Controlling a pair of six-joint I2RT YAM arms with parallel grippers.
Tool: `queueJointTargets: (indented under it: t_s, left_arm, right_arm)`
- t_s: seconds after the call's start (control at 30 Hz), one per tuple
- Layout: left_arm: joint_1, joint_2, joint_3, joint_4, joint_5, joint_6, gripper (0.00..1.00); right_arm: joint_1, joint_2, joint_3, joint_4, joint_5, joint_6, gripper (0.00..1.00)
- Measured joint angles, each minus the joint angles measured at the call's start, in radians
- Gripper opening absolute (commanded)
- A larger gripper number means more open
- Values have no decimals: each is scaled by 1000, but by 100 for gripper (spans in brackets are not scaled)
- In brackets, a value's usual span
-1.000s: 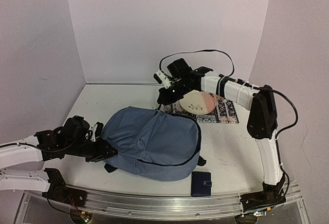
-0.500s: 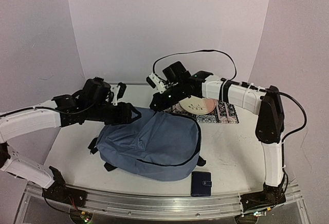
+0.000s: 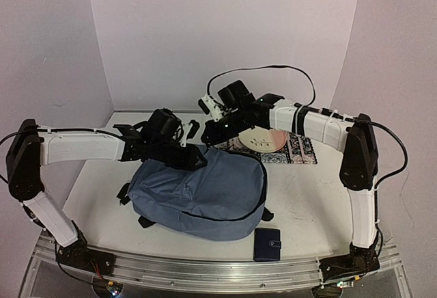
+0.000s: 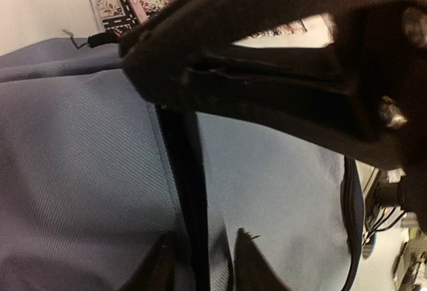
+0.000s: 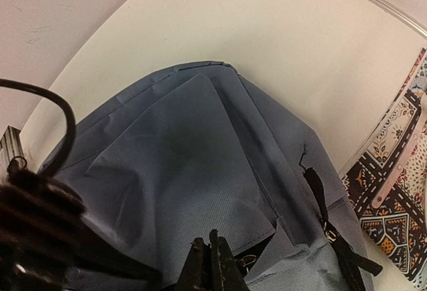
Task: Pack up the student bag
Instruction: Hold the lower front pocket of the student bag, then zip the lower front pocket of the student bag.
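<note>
- Jaws of the left gripper [image 4: 203, 264] stand apart, astride a black strip [image 4: 190, 191] on the far edge of the bag [image 3: 205, 192]. Blue cloth shows beside the strip, so I see no firm grip.
- Jaws of the right gripper [image 5: 210, 264] are together with nothing between them, low over the same far edge.
- Bag lies flat on the counter [image 3: 300, 202], left of middle. The wallet [image 3: 267, 244] sits just beside its near right corner and the mat [image 3: 300, 149] beside its far right corner.
- Handling, as I judge it: soft, limp cloth, light while unpacked, so it will likely sag and fold rather than lift as one piece. The flat cloth face gives little to pinch. Better holds are the strip, the zip [image 3: 263, 182] trim or the straps [image 3: 124, 193].
- Long axis runs roughly left to right across the counter. The zip curves round the right end, so the top likely points right and the flat seamed bottom left.
</note>
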Motion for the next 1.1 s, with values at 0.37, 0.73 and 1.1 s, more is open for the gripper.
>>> queueJointTargets:
  t_s: [0.37,0.73,1.1]
  left_arm:
    - [3,-66,-62,34,55,25,0]
    - [11,-301,-265,74,17,-21,0]
    - [41,-286,-255,39,-45,-61,1]
  right_arm:
    - [-60,3,0,4,45,34,0]
    - [-95,151,74,2,-137,67,0]
    - [-155,137,51,32,-194,-13,55]
